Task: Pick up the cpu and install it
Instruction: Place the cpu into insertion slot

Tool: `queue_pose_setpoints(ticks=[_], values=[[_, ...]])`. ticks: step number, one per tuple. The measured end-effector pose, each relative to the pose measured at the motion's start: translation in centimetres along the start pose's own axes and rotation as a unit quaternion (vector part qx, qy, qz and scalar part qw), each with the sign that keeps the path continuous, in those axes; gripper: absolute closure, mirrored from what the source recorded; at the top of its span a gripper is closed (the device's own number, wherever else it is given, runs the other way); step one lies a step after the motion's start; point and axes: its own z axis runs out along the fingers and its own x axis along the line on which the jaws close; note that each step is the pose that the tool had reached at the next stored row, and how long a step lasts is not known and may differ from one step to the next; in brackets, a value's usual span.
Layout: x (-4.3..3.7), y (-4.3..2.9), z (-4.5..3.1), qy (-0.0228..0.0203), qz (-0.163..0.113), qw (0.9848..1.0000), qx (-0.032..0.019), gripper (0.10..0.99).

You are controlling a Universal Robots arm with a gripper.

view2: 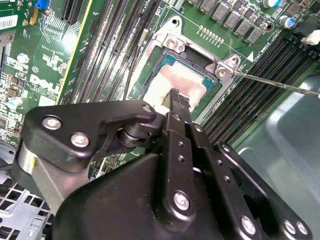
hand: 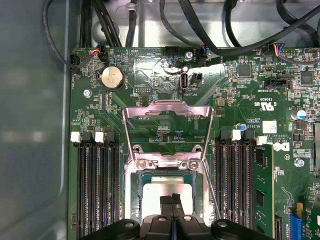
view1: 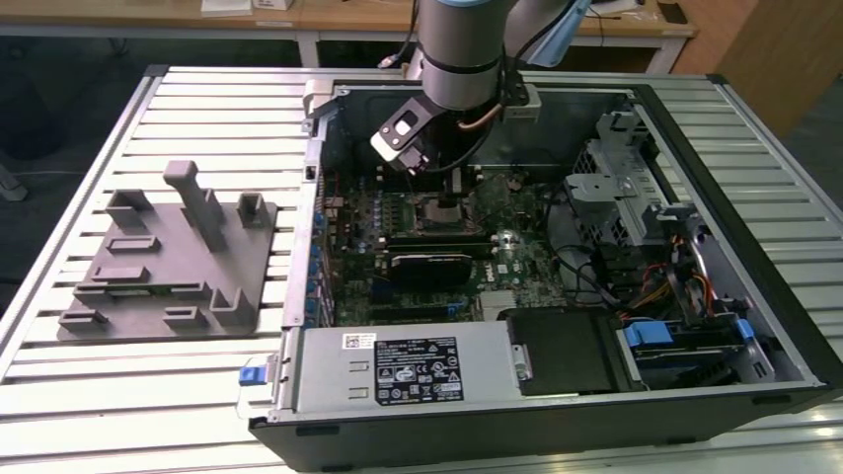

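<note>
The gripper (view2: 176,96) reaches down into the open computer case (view1: 527,439). Its two black fingers are closed against each other with nothing between them, and their narrow tips are on or just above the middle of the cpu (view2: 185,80). The cpu lies inside the socket frame (view2: 172,42) on the green motherboard (hand: 150,75). The hinged load plate (hand: 140,112) is swung open beyond it and the thin wire lever (view2: 275,82) is thrown out to one side. Whether the chip is fully seated cannot be told. Judged from this, the step in hand is settling the chip into the socket. Doing it well means pressing straight down and lightly, with no sideways drag that could harm the contacts beneath. The chip's edges should stay square to the frame so that it sits level, not propped on one corner. The chip's top is a flat, smooth, pale silvery plate that catches the light. The frame and load plate are bright stamped metal held by screws. Long black memory slots (hand: 95,185) with white latches run along both sides of the socket. A round coin cell (hand: 111,77) shines farther off. A matte grey plastic tray (view1: 165,262) with upright posts stands outside the case on the slatted table, at the exterior view's left.
</note>
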Motion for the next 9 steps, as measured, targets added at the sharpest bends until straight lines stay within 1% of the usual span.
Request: queue_pose_setpoints(ticks=[3,9], values=[[0.01,0.02,-0.44,0.0000,0.000,1.0000,-0.0001,0.980],[0.04,0.07,-2.15,0.0000,0.000,1.0000,-0.0001,0.980]])
